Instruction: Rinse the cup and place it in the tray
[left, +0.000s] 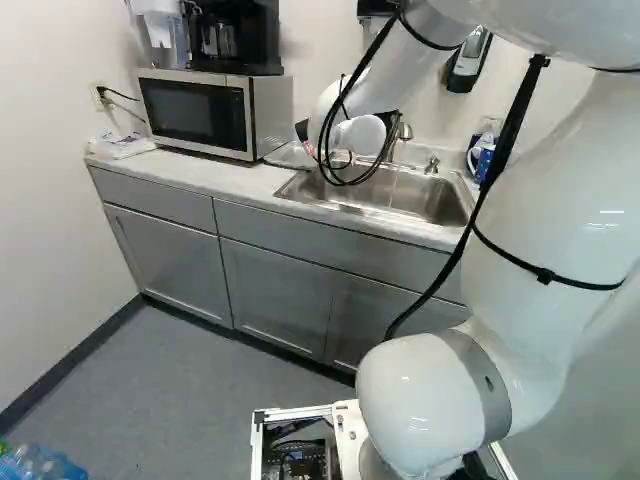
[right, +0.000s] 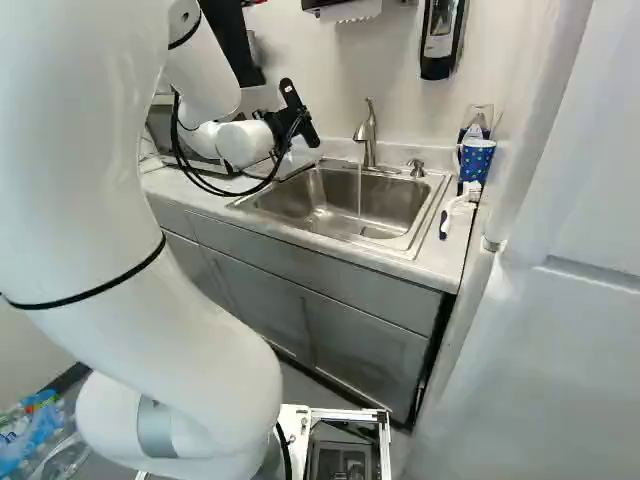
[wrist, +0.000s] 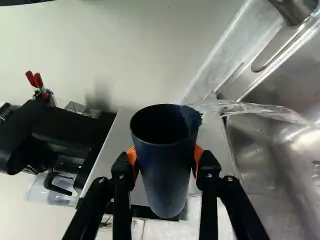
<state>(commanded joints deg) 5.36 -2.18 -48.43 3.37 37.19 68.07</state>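
In the right base view my gripper (right: 292, 112) is over the sink's left side, near the wall. The wrist view shows the gripper (wrist: 165, 162) shut on a dark blue cup (wrist: 162, 185), with orange pads against both its sides. The cup is tilted, its open mouth facing the wrist camera. Clear water (wrist: 265, 111) streams from its rim toward the steel sink (wrist: 270, 185). In the right base view a thin stream also runs from the faucet (right: 367, 135) into the sink (right: 340, 205). I cannot make out a tray.
A microwave (left: 195, 112) with a coffee maker (left: 237, 35) on top stands left of the sink. Right of the sink are a blue dotted cup (right: 476, 158) and a white-headed brush (right: 460, 200). A soap dispenser (right: 441, 38) hangs above. A white panel (right: 550, 330) borders the counter's right end.
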